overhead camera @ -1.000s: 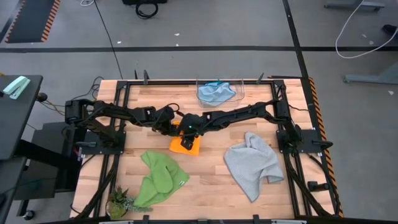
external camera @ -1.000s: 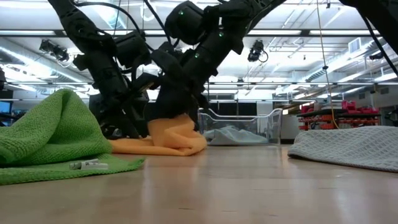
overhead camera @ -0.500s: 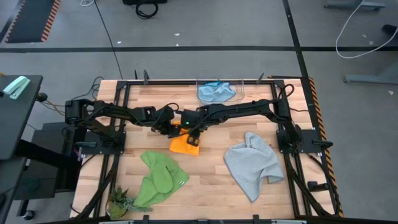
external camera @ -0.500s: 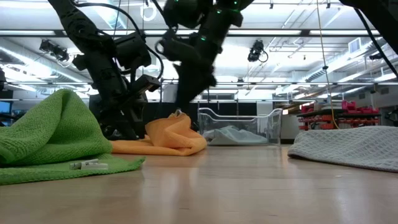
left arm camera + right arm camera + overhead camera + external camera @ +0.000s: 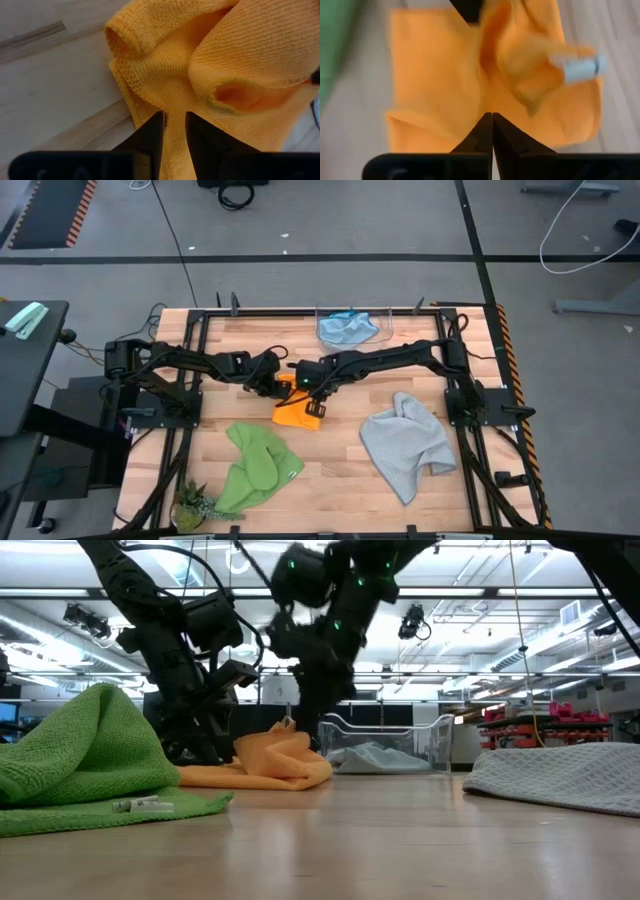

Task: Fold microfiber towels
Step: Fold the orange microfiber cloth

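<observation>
— What are the claws doing?
— The left gripper (image 5: 173, 131) is part open at the orange towel (image 5: 296, 413); the right gripper (image 5: 492, 131), fingers together, is hovering over it.
— Containers?
— Beyond them, a clear bin (image 5: 352, 315) is holding the blue towel (image 5: 347, 329).
</observation>
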`<state>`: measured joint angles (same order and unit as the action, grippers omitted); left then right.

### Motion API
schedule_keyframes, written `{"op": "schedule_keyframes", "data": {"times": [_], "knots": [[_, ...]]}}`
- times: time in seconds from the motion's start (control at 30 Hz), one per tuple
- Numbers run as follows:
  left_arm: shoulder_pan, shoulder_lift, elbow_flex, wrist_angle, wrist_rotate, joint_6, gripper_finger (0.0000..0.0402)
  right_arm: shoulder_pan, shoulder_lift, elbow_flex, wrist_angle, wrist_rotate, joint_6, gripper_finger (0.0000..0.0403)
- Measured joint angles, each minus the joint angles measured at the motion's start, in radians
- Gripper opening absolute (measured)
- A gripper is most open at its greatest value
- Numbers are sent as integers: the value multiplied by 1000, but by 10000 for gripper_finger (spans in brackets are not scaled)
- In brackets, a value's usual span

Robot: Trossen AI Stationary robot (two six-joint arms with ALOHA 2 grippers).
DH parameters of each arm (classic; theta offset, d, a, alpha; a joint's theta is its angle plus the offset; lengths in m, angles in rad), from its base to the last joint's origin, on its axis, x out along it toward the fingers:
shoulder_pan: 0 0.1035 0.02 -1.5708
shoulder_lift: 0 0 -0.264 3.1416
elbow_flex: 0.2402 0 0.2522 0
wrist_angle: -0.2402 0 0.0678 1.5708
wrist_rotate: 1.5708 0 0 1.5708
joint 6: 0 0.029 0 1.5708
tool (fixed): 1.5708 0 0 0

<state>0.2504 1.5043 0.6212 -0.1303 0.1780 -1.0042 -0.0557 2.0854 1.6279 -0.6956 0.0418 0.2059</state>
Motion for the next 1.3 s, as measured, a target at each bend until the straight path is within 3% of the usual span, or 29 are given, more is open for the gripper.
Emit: {"op": "schedule_keyframes", "data": {"times": [0.2,0.3,0.4,0.83,1.1,1.3], "knots": [[0,0,0,0,1,1,83,-49,1,-28,12,37,5,6],[-1,0,0,0,2,3,84,-62,1,-29,3,-7,11,4],[-1,0,0,-1,2,3,89,-43,0,-61,24,-62,12,3],[11,0,0,0,2,6,80,35,1,-71,259,-114,136,1],[49,-13,-1,-4,23,30,88,52,1,-71,231,-132,100,0],[103,-100,0,-28,52,48,90,-11,1,-70,201,-124,84,0]]}}
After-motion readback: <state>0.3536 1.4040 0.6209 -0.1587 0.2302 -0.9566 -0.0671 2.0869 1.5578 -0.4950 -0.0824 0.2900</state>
